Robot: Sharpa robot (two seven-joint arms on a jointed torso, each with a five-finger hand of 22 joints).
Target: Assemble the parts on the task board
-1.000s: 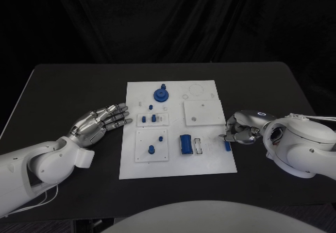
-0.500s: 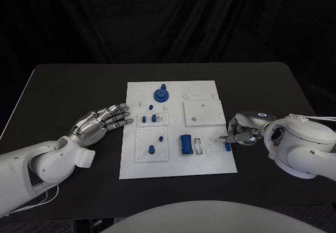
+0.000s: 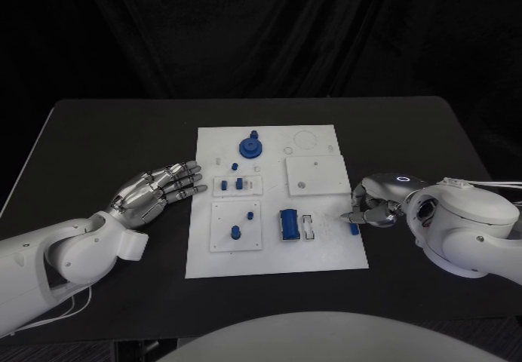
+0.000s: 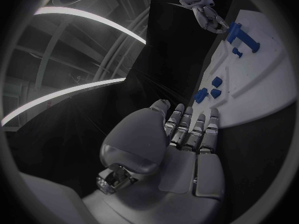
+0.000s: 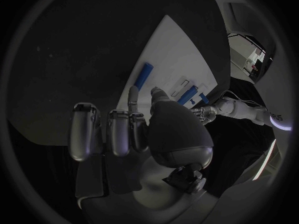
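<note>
Head view shows our right hand (image 3: 373, 207) at the right edge of the task board (image 3: 327, 256), its fingers curled inward with the fingertips down close to a small blue pin (image 3: 354, 227) lying at that edge; we cannot tell whether the fingers actually pinch the pin or only touch it. In the right wrist view the same hand (image 5: 140, 129) has some fingers hanging apart and another reaching toward a blue bar-shaped part (image 5: 144, 75) that lies flat on the white board (image 5: 168, 45). Our left hand (image 3: 152, 192) is held open in the air beside the board's left edge, fingers straight and a little spread, holding nothing, the fingertips just short of the plate; the left wrist view confirms the flat hand (image 4: 187, 139) above the black worktop (image 3: 109, 136). Around the board we see a round blue gear-like part (image 3: 251, 146) near its far end, two small blue pegs (image 3: 231, 184) on a raised white tile, two more blue pieces (image 3: 241, 224) on the nearer tile, and a blank square tile (image 3: 315, 175) to the right. A stout blue cylinder (image 3: 288, 224) lies flat in the near middle, its long axis running near to far, with a pale slot piece (image 3: 309, 226) just beside it, between it and the pin. The pin's long axis runs the same way.
</note>
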